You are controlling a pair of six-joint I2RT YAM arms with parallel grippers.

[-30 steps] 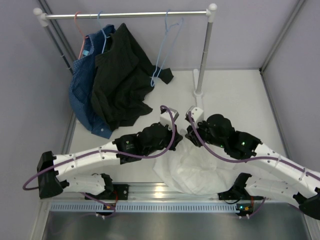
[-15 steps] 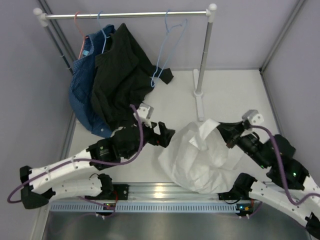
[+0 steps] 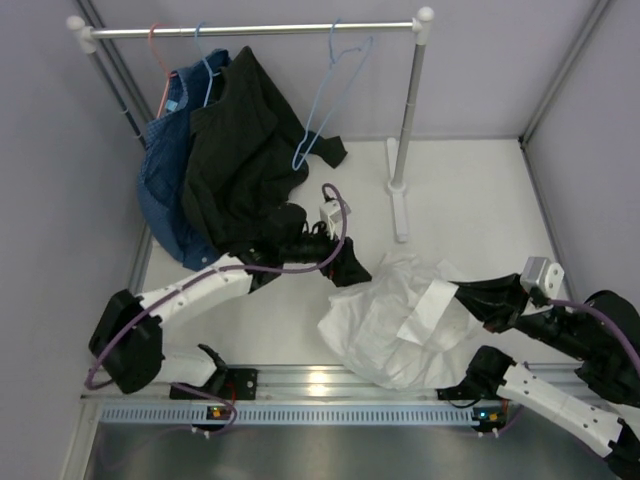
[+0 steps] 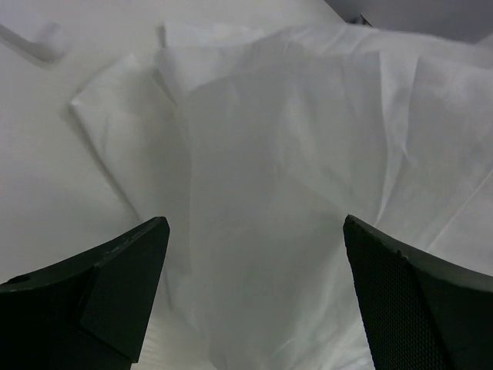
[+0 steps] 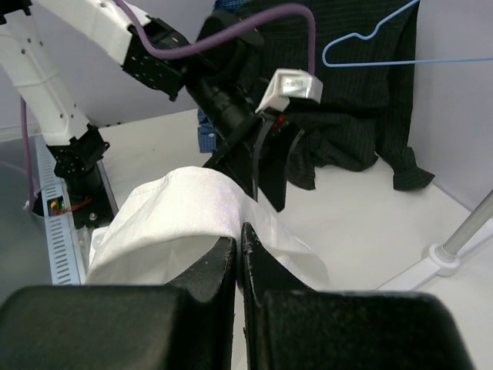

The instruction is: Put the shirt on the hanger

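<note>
As right gripper [image 5: 239, 237] pinches the shirt [image 3: 385, 330], left gripper [image 4: 254, 225] gapes wide near the black garment [image 3: 240, 160].

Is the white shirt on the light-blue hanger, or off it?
Off. The shirt lies crumpled on the table; the hanger hangs bare on the rail.

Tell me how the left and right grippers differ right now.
The left gripper is open, fingers spread above the shirt, holding nothing; the right gripper is shut on a raised fold of it. The left gripper sits at the shirt's left edge, the right gripper at its right. Both have black fingers.
</note>
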